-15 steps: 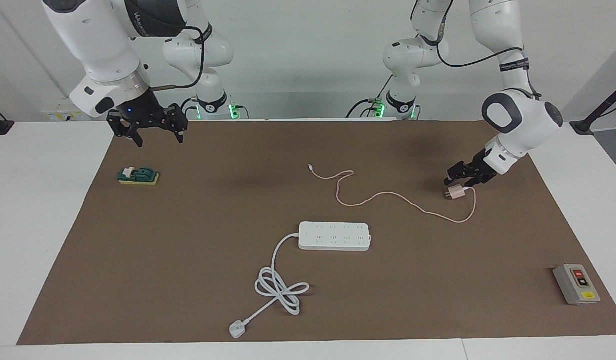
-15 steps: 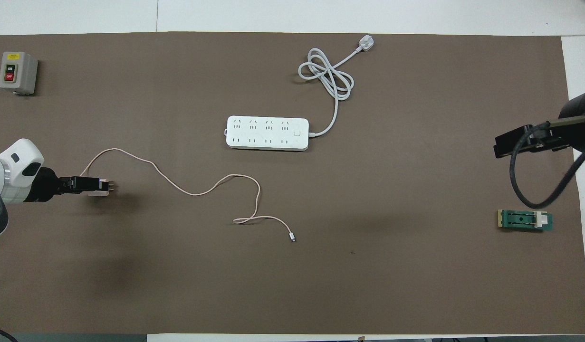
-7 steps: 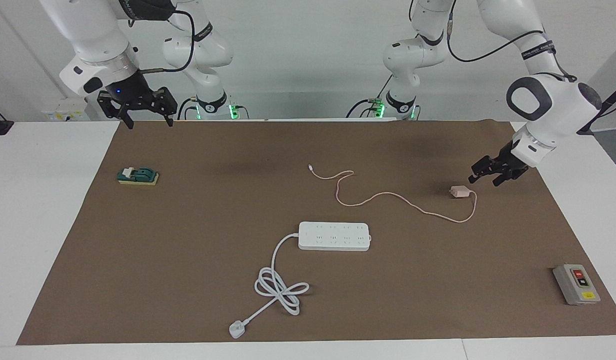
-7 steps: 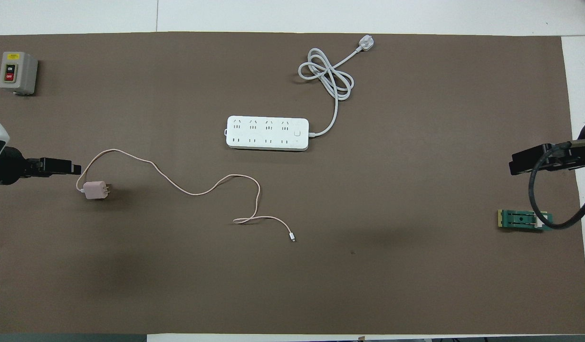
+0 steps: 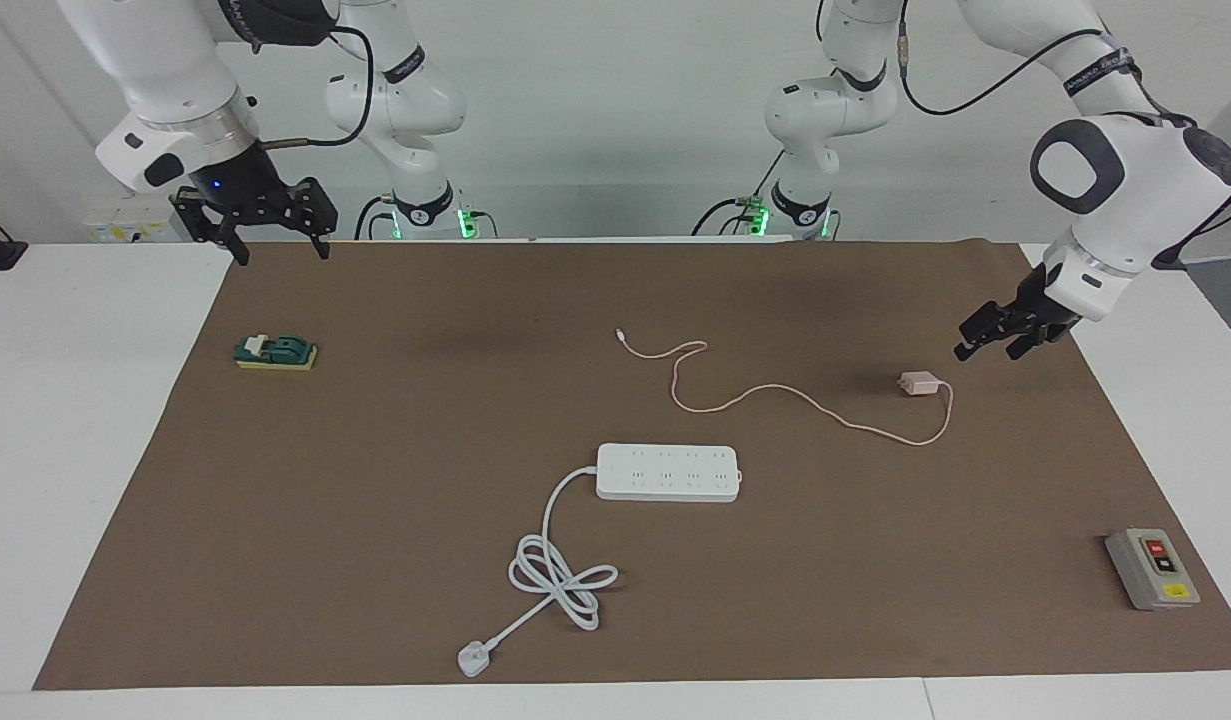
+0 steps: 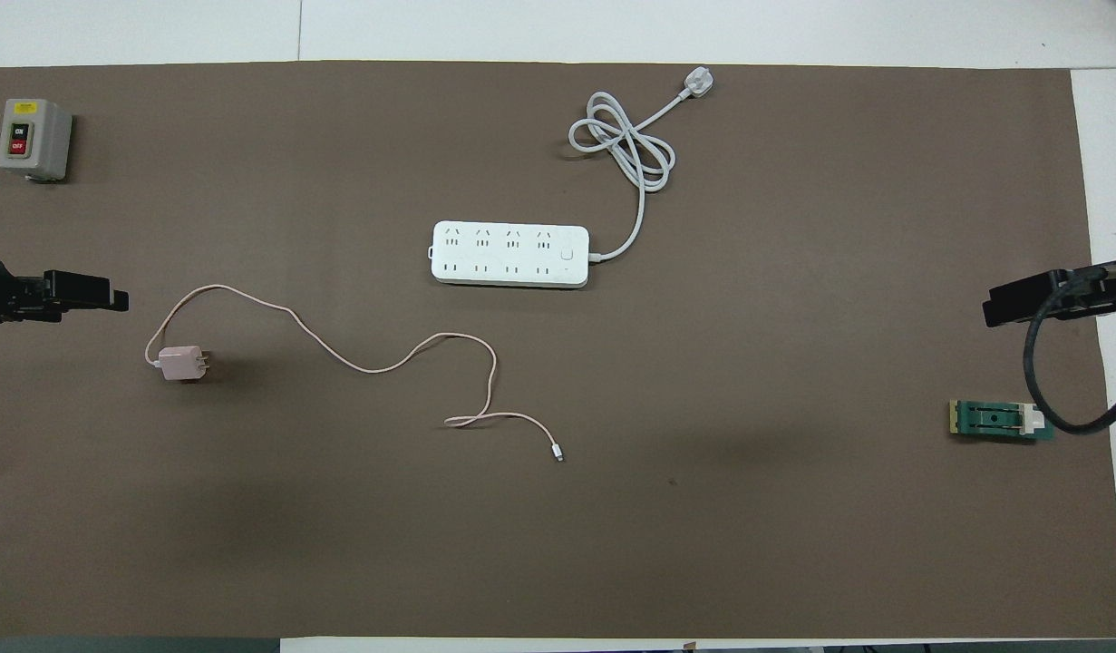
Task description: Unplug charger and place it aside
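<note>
Hovering spread and empty: left gripper (image 5: 987,340), over the surface's (image 5: 375,560) left-arm end near the charger (image 5: 918,383). Lying unplugged, apart from the power strip (image 5: 668,472). Showing in both views: right gripper (image 5: 275,240) spread, waiting.

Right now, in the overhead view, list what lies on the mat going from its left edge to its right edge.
Switch box → charger → power strip → white plug → green block.
</note>
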`<state>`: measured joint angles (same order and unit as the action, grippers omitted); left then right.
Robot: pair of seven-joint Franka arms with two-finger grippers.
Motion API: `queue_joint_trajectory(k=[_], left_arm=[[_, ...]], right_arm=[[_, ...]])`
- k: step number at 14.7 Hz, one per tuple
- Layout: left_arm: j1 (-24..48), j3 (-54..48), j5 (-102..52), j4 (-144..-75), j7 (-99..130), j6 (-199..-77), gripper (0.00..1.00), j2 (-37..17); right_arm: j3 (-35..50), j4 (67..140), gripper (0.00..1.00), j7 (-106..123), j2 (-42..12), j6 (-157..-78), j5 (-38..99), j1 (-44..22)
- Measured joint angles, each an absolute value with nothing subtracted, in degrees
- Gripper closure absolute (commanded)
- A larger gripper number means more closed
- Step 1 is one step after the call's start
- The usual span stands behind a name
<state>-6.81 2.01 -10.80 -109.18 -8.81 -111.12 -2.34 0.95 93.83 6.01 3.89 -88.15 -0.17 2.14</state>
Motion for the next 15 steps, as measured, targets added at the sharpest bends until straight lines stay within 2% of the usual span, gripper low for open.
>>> queue_joint_trajectory(k=[7, 15], left_arm=[[-4.0, 1.9, -6.3, -102.7, -1.8, -104.4, 0.00, -1.2], [-2.4, -0.2, 1.0, -97.3, 0.6, -94.1, 0.00, 3.6]], right_arm=[[1.0, 93.5, 0.00, 6.0, 3.2, -88.0, -0.2, 2.1], [1.2, 93.4, 0.00, 6.0, 3.3, -87.0, -0.2, 2.1]])
